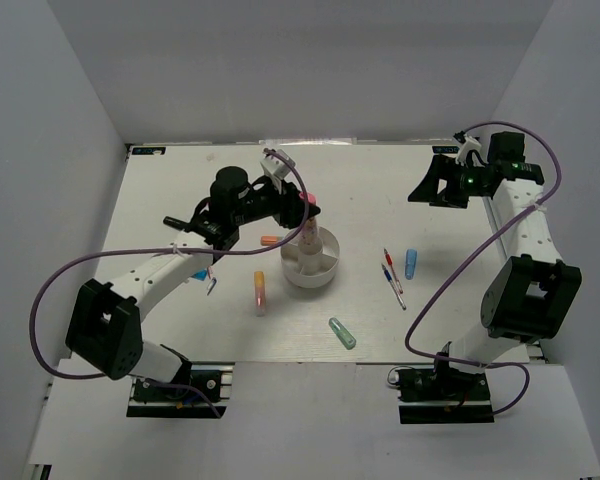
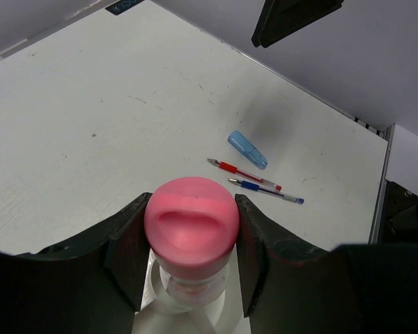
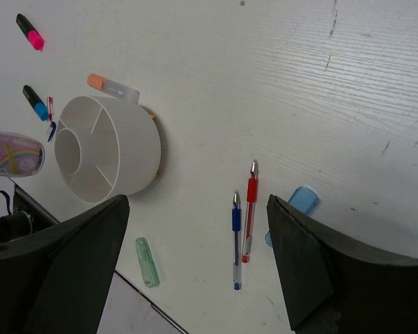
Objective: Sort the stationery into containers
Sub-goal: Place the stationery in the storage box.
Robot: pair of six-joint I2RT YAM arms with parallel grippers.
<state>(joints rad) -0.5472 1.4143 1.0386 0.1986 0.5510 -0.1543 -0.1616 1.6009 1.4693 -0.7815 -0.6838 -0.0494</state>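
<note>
The left pincer grips a pink highlighter upright over the cup at the middle of the worktop, its low end at the cup's mouth. The right pincer hangs wide open and empty over the far right. A red pen, blue pen and blue highlighter lie right of the cup.

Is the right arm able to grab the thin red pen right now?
Probably yes. The right tool is open and empty, and the thin red pen lies uncovered on the white table. The thin blue pen close beside it might crowd the grab.
</note>
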